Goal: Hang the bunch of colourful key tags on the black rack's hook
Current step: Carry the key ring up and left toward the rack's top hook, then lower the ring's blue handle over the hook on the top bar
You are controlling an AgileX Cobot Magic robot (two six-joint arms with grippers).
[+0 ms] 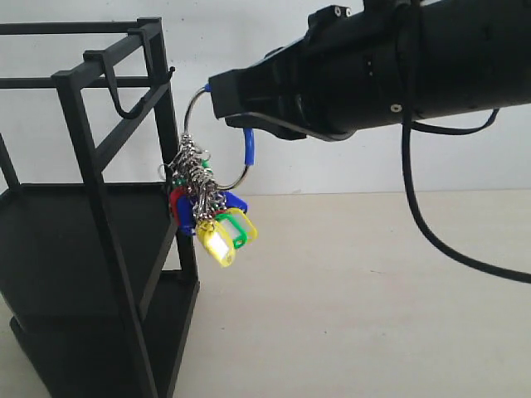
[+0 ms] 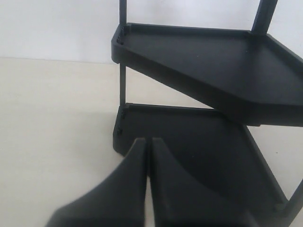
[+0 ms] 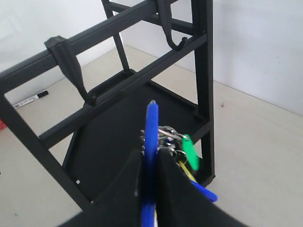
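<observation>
The black rack [image 1: 76,124] stands at the left, its shelves [image 2: 203,56] filling the left wrist view. A thin J-shaped hook [image 1: 123,101] hangs from its top bar; the right wrist view shows this hook [image 3: 75,78] and a second hook [image 3: 171,35]. My right gripper [image 1: 226,106] is shut on the colourful key tag bunch [image 1: 211,211], holding its ring by the blue sleeve [image 3: 151,125] just right of the rack's corner post. The tags dangle below, and the ring is apart from the hook. My left gripper [image 2: 148,142] is shut and empty, well above the table and back from the rack.
A black marker [image 3: 31,99] lies on the beige table beyond the rack, with a red scrap [image 3: 1,124] near it. The right arm's cable [image 1: 431,232] loops down over the table. A white wall stands behind.
</observation>
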